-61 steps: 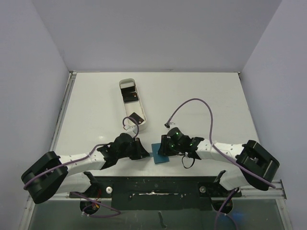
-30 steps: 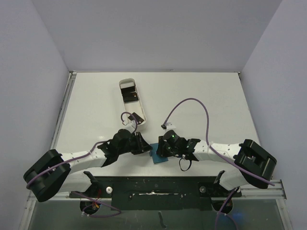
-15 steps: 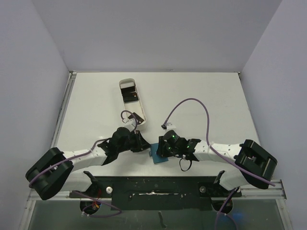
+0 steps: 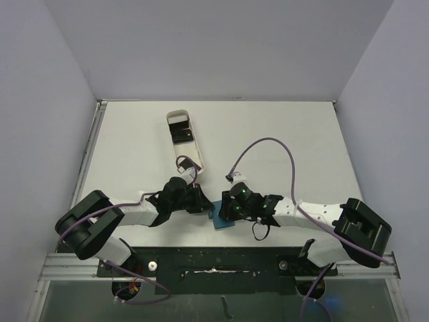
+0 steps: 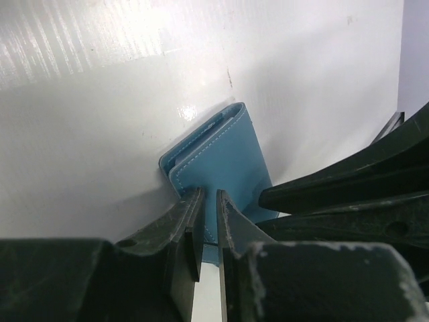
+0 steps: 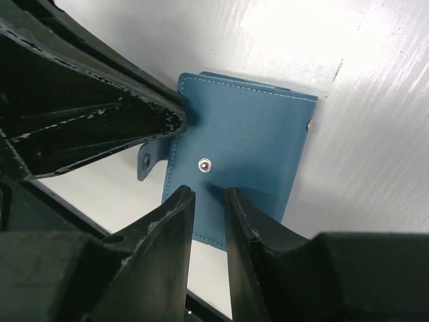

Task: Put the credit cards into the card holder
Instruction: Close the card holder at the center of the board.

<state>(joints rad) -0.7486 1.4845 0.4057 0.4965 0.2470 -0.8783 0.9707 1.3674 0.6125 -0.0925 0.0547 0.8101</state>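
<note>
The teal-blue card holder (image 4: 222, 222) lies closed on the table near the front edge, snap dot (image 6: 204, 164) up and tab (image 6: 149, 159) loose at its left side. My left gripper (image 4: 206, 204) is at the holder's left edge (image 5: 228, 161), its jaws (image 5: 209, 194) nearly together with nothing between them. My right gripper (image 4: 225, 210) is nearly shut and its tips (image 6: 209, 191) rest on the holder's top face just below the snap. Black credit cards (image 4: 181, 131) lie in the white tray, one more (image 4: 187, 163) at its near end.
The long white oval-ended tray (image 4: 196, 149) stands behind the left arm, slanting toward the back left. The right arm's purple cable (image 4: 271, 142) loops over the table's middle. The table's front edge and black rail (image 4: 214, 258) are just in front of the holder.
My left arm has swung right, bringing its gripper from beside the holder to its left edge. My right gripper has shifted slightly left and stays on the holder.
</note>
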